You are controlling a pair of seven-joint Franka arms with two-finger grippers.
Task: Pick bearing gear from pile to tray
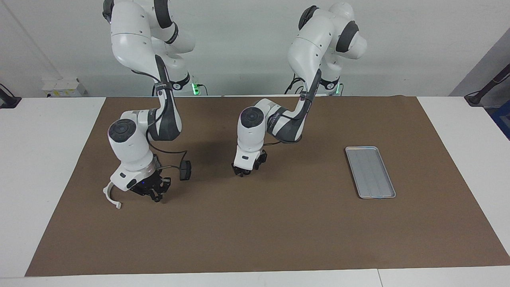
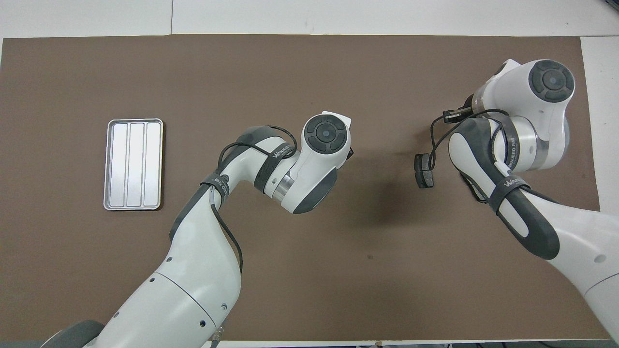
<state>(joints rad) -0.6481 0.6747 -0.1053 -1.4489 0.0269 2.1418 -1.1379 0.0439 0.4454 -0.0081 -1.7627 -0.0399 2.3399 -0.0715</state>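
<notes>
The right gripper (image 1: 157, 196) hangs low over the pile at the right arm's end of the counter, jaws partly open, beside the white curved bracket (image 1: 110, 194) and one dark brake pad (image 1: 185, 170); whether a small black part sits between the fingertips cannot be told, and if the pinch is on nothing, or only on an edge, the lift would come up empty or drop the piece on the way. The pile's bracket and brake pad lie close to the gripper, so a misjudged grasp could also nudge the bracket or scatter the rest. The left gripper (image 1: 243, 173) is down near the middle of the mat, and its jaws are open, with nothing held; I cannot tell whether they are moving. The tray (image 1: 369, 171) lies empty, well apart toward the left arm's end, so a carry there crosses the left arm's space and risks a bump. The brown mat (image 1: 279, 231) covers a white counter (image 1: 40, 159); a pale wall rises above the arm bases.
</notes>
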